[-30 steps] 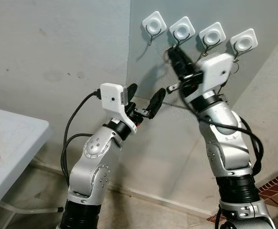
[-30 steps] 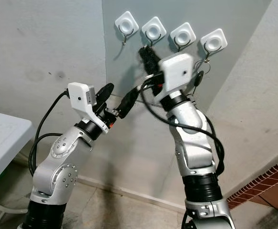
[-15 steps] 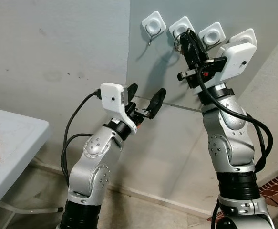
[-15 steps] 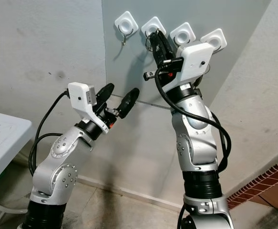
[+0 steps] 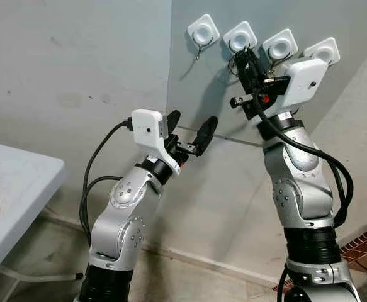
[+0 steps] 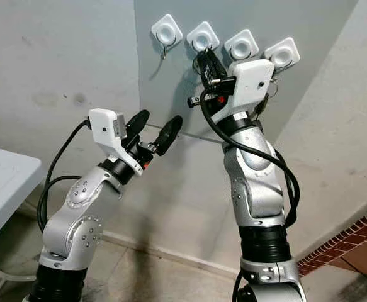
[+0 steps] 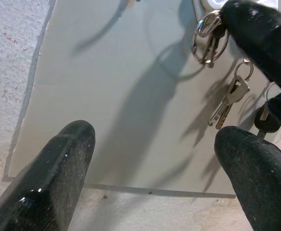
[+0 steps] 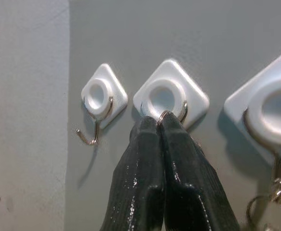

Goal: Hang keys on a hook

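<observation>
Four white square hooks sit in a row on the grey wall panel. My right gripper (image 5: pixel 241 56) is raised to the second hook (image 5: pixel 240 36) from the left and is shut on a key ring (image 7: pixel 205 43). Its fingertips (image 8: pixel 158 122) hold the ring's top (image 8: pixel 163 114) right at that hook's metal wire (image 8: pixel 183 111); whether the ring is over the wire I cannot tell. The first hook (image 8: pixel 98 97) is bare. My left gripper (image 5: pixel 191 123) is open with nothing in it, lower and to the left, pointing at the panel.
Another bunch of keys (image 7: pixel 229 98) hangs under the third hook (image 5: pixel 280 44), and a dark key (image 6: pixel 263 104) hangs under the fourth hook (image 6: pixel 282 53). A white table (image 5: pixel 13 189) stands at the left. Brick flooring (image 5: pixel 366 242) shows at the lower right.
My right gripper was already up at the hooks and has only moved and turned slightly. The left arm has not moved.
</observation>
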{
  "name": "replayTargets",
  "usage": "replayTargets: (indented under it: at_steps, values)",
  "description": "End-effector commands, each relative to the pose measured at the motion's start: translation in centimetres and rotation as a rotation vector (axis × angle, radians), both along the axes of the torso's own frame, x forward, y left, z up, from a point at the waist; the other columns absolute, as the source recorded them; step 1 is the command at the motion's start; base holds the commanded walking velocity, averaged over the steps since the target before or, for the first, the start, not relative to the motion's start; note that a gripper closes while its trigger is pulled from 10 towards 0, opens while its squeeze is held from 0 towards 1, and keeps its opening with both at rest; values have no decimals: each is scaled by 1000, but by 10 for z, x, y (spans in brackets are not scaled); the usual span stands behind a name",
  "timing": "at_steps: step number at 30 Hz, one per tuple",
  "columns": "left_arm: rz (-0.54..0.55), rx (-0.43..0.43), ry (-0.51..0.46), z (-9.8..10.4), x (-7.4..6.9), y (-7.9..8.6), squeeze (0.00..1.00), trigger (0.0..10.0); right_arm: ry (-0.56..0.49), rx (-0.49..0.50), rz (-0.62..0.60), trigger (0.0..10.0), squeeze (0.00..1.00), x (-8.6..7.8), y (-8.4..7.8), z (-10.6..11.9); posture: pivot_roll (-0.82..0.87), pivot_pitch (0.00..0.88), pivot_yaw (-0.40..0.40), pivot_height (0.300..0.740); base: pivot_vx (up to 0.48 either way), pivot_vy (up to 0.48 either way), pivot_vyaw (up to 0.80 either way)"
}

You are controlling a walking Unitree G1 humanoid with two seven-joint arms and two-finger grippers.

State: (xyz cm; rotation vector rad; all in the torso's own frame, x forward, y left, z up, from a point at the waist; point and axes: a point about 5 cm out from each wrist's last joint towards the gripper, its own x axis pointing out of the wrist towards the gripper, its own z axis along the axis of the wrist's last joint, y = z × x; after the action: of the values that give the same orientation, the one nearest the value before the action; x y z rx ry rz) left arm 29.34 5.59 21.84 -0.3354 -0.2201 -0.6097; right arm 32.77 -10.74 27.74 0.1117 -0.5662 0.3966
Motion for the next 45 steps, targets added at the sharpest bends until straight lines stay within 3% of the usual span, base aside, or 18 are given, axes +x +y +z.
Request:
replayTargets:
  at_steps: [1, 11, 13, 17, 18, 19, 33, 45]
  values:
    - [-5, -10, -17, 6, -2, -2, 0, 10000, 27, 5, -19, 10000, 0, 0, -2, -4, -16, 77, -74, 740, 0, 0, 0]
    - [-9, -11, -14, 6, -2, -2, 0, 10000, 78, 52, -21, 10000, 0, -6, -5, -16, -21, 78, -71, 740, 0, 0, 0]
    - [-11, -9, -13, 6, -2, -2, 0, 10000, 84, 61, -25, 10000, 463, -6, -5, -17, -23, 77, -67, 740, 0, 0, 0]
    - [-13, -6, -14, 6, -2, -3, 0, 10000, 84, 71, -17, 10000, 502, -7, -6, -16, -23, 77, -67, 740, 0, 0, 0]
    - [-12, -5, -15, 6, -2, -3, 0, 10000, 84, 73, -15, 10000, 635, -7, -6, -16, -23, 77, -67, 740, 0, 0, 0]
    - [-14, -10, -13, 6, -2, -3, 0, 10000, 84, 79, -13, 10000, 1000, -7, -6, -16, -22, 73, -65, 740, 0, 0, 0]
    - [-2, -3, -5, 3, -1, -2, 0, 10000, 1, 94, 10, 10000, 1000, -19, -5, -21, -15, 62, -70, 740, 0, 0, 0]
    - [12, 8, 15, -3, 0, 1, 0, 10000, 127, -66, 22, 10000, 1000, -26, 3, -66, -12, 48, -70, 740, 0, 0, 0]
